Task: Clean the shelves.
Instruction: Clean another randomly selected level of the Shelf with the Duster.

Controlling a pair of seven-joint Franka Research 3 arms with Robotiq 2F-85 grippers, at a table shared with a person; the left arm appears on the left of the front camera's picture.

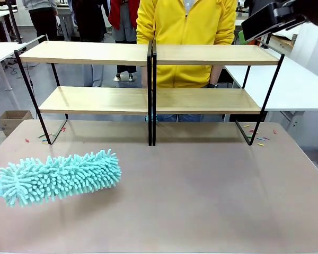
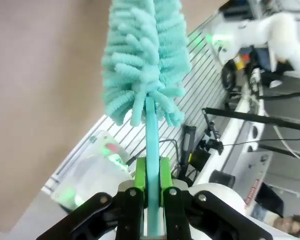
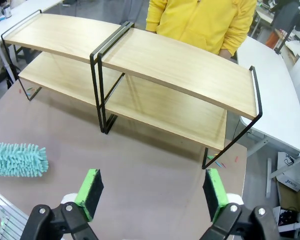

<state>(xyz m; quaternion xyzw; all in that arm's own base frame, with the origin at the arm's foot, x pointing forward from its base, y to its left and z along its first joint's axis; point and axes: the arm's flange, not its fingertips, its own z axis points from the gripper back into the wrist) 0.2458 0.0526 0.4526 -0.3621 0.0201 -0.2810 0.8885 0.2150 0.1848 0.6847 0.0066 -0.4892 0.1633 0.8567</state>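
Left wrist cam: left gripper [image 2: 152,174] clamped tight on teal duster [image 2: 145,55] handle. Right wrist cam: right gripper [image 3: 152,195] was spread wide, shelves [image 3: 180,65] ahead. Underneath, brown table [image 1: 201,190]; person [image 1: 185,32] in yellow stood behind.

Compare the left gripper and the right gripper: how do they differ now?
The left gripper is shut on the duster by its handle; the right gripper is open and empty. The left gripper holds the duster low over the table; the right gripper looks down at the shelves from higher up. Both have green pads.
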